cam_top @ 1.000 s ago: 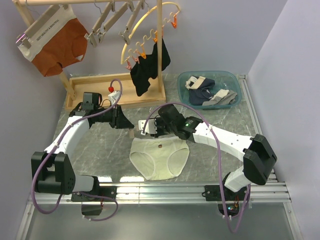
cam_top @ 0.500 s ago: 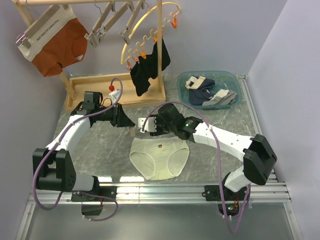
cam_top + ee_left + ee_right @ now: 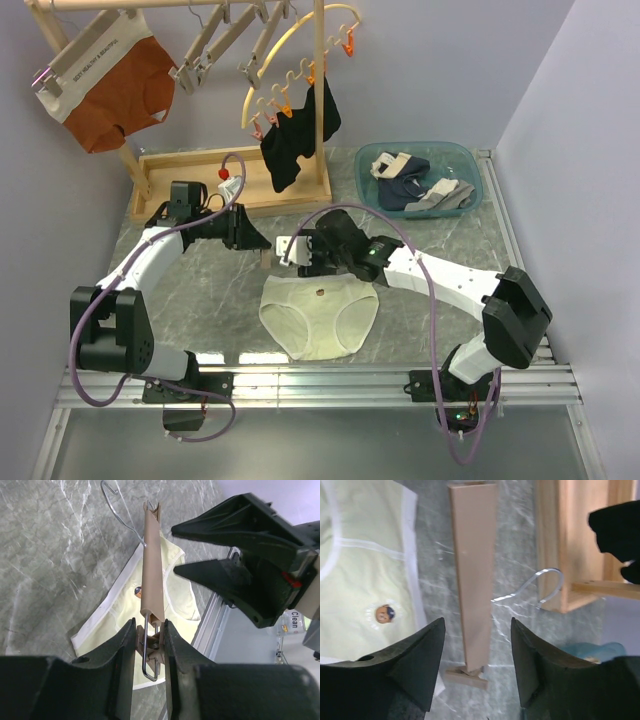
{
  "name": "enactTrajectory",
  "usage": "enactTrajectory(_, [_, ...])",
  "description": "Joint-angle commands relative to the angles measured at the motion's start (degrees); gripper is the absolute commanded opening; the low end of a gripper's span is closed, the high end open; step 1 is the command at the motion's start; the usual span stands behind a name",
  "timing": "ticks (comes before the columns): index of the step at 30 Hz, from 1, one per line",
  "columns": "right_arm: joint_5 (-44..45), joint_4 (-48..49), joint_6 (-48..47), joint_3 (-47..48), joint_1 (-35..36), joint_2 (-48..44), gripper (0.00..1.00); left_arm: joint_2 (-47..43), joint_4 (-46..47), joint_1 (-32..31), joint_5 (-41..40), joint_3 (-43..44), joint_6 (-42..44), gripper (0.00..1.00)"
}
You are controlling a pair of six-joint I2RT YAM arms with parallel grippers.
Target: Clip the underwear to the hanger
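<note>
Since a second ago the right gripper (image 3: 292,250) has spread its jaws wider and edged a little toward the left gripper (image 3: 252,236), while the underwear (image 3: 320,312) has stayed put on the table (image 3: 450,235). From above, I see the two grippers nose to nose, with a short light end of the hanger (image 3: 264,262) showing just below the gap between them. The underwear lies flat on the near side of both grippers, its waistband closest to the right one. On the left wrist camera, the left gripper (image 3: 149,641) is clamped on the metal clip (image 3: 150,656) at the hanger's near end. The wood bar (image 3: 152,570) runs straight out from the fingers (image 3: 124,647) past the wire hook (image 3: 117,502) at its middle. The underwear (image 3: 176,587) sits beyond and beneath the bar, and the right gripper (image 3: 175,550) comes in from the right with its jaws parted. On the right wrist camera, the right gripper (image 3: 477,627) stands open, holding nothing, with the hanger (image 3: 472,570) running out between its fingers (image 3: 415,657) and a gap on either side. The underwear (image 3: 365,565), with its dark spot (image 3: 385,613), lies just left of the bar. The hook (image 3: 542,582) reaches right toward the wooden base (image 3: 565,545) and the black garment (image 3: 620,525).
</note>
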Motion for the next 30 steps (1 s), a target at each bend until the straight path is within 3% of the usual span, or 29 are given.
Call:
enactTrajectory(1, [-5.1,2.8,2.9,-1.8,-0.3,-0.1,0.63,-1.7,-0.3,-0.2,2.4,0.7,2.1,0.0])
enactTrajectory(8, [-11.6,3.8,4.1,-1.2,-3.5,0.9,0.65,-2.2,-2.5,-0.2,4.4,0.9,6.2,0.0])
enactTrajectory(16, [-21.7,-0.9,3.3,3.2,-5.7,1.5,0.6,-1.5,-3.8,-0.2,4.7,1.0,7.9,0.0])
enactTrajectory(30, [-23.5,-3.3,1.6,7.9,-4.9,5.6,0.59,2.1,-0.9,-0.1,4.9,2.2,7.0,0.0])
